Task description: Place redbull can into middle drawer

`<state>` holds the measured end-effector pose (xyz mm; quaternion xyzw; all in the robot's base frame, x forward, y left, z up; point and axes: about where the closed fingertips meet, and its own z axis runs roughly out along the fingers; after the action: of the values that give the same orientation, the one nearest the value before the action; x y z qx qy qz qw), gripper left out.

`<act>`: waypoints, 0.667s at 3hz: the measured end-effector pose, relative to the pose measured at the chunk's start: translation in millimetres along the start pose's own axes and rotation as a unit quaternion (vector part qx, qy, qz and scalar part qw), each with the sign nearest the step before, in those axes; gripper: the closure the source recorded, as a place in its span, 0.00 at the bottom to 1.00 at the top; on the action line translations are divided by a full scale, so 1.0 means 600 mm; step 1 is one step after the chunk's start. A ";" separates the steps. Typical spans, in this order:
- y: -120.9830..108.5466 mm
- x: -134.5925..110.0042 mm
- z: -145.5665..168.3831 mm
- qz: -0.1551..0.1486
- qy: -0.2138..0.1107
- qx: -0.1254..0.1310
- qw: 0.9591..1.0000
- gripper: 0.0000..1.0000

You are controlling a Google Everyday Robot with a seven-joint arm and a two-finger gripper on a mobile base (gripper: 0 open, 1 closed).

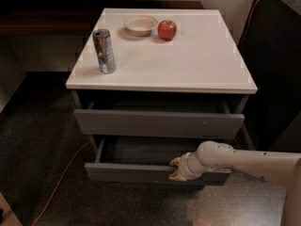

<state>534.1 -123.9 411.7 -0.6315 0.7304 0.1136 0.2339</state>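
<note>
Grey middle drawer (131, 173) open; I see gripper (175, 168) pinching its front edge, right side. Redbull can (104, 51) upright on white cabinet top (202, 55), left; apple (167, 29), bowl (140, 25) farther back.

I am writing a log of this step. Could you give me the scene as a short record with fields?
redbull can: upright on cabinet top, front left
bowl, apple: rear of the top
middle drawer: pulled partly open
top drawer: slightly open
hand: at middle drawer's front, right of centre
task: can not yet in drawer
</note>
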 end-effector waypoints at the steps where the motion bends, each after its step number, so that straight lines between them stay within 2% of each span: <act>1: 0.038 -0.001 0.004 0.008 -0.006 -0.009 1.000 1.00; 2: 0.046 -0.006 -0.001 0.010 -0.009 -0.011 1.000 1.00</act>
<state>507.6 -115.9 410.3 -0.6257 0.7335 0.1296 0.2318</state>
